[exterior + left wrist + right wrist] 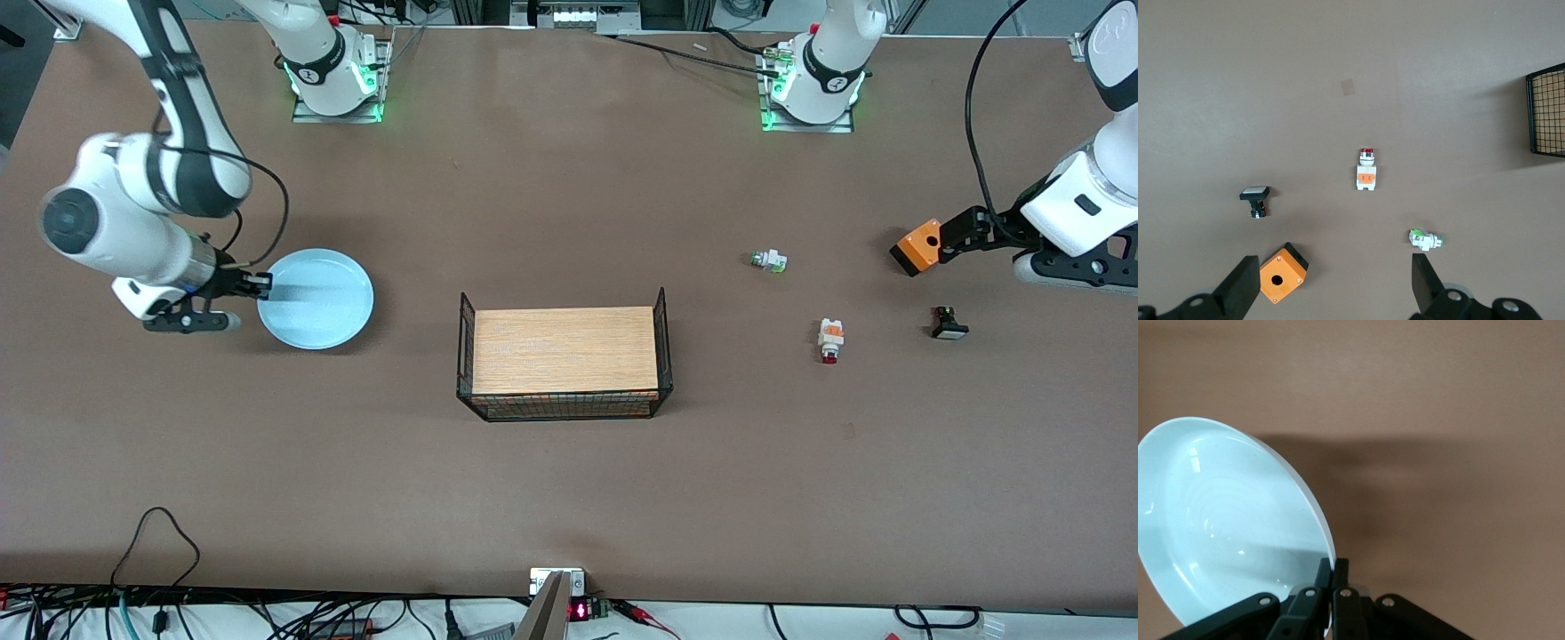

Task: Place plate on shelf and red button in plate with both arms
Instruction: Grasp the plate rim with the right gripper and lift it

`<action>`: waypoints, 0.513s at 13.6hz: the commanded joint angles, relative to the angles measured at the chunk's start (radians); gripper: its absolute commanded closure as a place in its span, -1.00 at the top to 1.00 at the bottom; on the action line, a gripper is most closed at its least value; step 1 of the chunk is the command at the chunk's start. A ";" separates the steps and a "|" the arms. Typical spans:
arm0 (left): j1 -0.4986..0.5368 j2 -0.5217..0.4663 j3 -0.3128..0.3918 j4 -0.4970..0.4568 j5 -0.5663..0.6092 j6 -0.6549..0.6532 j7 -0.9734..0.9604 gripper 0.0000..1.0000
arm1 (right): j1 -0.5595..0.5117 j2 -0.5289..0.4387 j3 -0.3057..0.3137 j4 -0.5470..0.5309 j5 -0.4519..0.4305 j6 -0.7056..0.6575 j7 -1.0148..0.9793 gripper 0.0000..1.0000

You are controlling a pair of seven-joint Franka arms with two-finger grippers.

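Observation:
The pale blue plate is at the right arm's end of the table. My right gripper is shut on its rim, as the right wrist view shows, with the gripper pinching the plate. The red button lies on its side on the table toward the left arm's end and also shows in the left wrist view. My left gripper is open and empty in the air, over the table by an orange box.
A wire basket with a wooden board in it stands mid-table. A white part with a green tip, a black part with a white cap and the orange box lie around the red button.

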 commanded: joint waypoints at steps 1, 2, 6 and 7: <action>0.001 0.010 0.003 0.025 -0.011 -0.022 0.027 1.00 | -0.005 -0.030 0.013 0.141 0.150 -0.202 0.002 -1.00; 0.003 0.010 0.003 0.025 -0.011 -0.022 0.027 1.00 | -0.005 -0.032 0.012 0.181 0.167 -0.246 0.034 -1.00; 0.003 0.010 0.003 0.025 -0.011 -0.022 0.027 1.00 | 0.021 -0.029 0.050 0.349 0.241 -0.351 0.326 -1.00; 0.003 0.010 0.003 0.025 -0.011 -0.022 0.027 1.00 | 0.044 -0.029 0.055 0.370 0.262 -0.353 0.385 -1.00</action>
